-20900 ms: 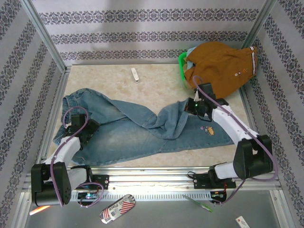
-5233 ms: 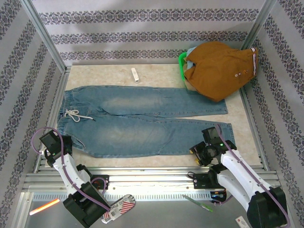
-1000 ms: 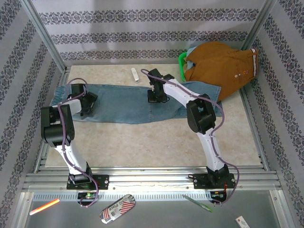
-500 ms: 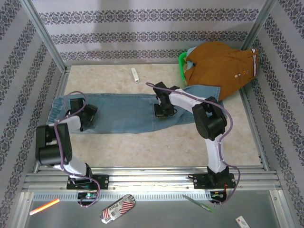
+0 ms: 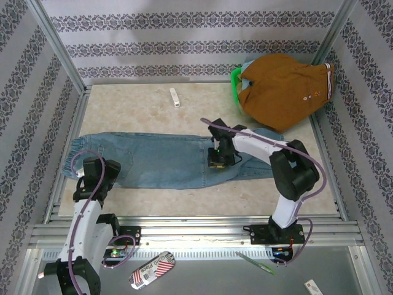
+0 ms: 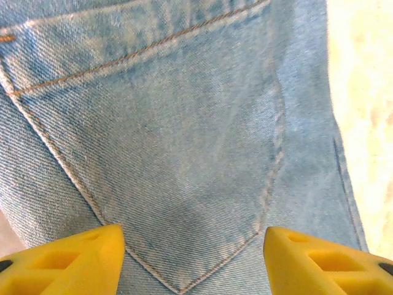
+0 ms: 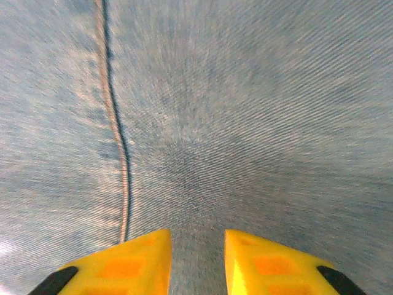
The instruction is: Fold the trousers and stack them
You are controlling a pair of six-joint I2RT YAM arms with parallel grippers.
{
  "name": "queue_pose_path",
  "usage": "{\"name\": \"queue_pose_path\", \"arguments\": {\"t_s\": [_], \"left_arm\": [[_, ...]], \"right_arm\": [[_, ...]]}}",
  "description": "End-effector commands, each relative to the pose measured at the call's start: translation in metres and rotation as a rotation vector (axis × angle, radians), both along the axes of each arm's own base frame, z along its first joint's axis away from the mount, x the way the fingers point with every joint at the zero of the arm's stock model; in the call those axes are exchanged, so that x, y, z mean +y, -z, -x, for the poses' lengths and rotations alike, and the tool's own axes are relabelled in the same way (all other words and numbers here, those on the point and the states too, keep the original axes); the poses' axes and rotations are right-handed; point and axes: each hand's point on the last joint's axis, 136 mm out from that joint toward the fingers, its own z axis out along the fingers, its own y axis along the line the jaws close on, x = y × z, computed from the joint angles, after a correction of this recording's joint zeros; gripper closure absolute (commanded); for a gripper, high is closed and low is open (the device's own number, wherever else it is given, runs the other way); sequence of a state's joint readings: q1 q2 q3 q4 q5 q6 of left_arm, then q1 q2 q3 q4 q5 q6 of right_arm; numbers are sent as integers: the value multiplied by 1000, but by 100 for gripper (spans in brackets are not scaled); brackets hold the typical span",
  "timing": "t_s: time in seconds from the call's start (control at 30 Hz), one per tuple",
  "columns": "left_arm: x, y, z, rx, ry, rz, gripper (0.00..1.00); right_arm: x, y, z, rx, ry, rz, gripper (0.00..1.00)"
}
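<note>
From above, the trousers (image 5: pixel 163 161) lie in a long folded band running leftward from the near side of the brown garment (image 5: pixel 282 86). The left gripper (image 5: pixel 98 175) sits on the end farthest from it, the right gripper (image 5: pixel 219 158) at mid-length, nearer it. Left wrist: yellow fingers (image 6: pixel 67 258) spread wide over soft faded twill, a stitched pocket (image 6: pixel 184 184) point between. Right wrist: fingers (image 7: pixel 132 258) nearly together over blurred denim by a seam (image 7: pixel 120 153); pinching or not, I cannot tell.
</note>
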State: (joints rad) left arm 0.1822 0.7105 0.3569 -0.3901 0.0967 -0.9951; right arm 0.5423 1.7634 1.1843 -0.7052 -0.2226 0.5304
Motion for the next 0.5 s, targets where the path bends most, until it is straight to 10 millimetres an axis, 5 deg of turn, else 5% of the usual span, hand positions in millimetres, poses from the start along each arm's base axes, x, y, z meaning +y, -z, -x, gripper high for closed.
{"name": "queue_pose_path", "arguments": {"t_s": [0.0, 0.1, 0.23, 0.3, 0.47], "left_arm": [[-7, -6, -6, 29, 56, 3, 38], [-12, -6, -18, 25, 88, 32, 37], [-17, -6, -31, -23, 97, 66, 36], [-18, -5, -36, -43, 97, 76, 36], [-20, 14, -46, -40, 92, 108, 33]], "right_arm": [[-29, -60, -19, -123, 75, -28, 65], [-70, -75, -15, -164, 196, -31, 58], [-155, -71, 3, -168, 466, -34, 55], [-199, -63, 12, -176, 637, -61, 44], [-261, -48, 27, -206, 973, -142, 29]]}}
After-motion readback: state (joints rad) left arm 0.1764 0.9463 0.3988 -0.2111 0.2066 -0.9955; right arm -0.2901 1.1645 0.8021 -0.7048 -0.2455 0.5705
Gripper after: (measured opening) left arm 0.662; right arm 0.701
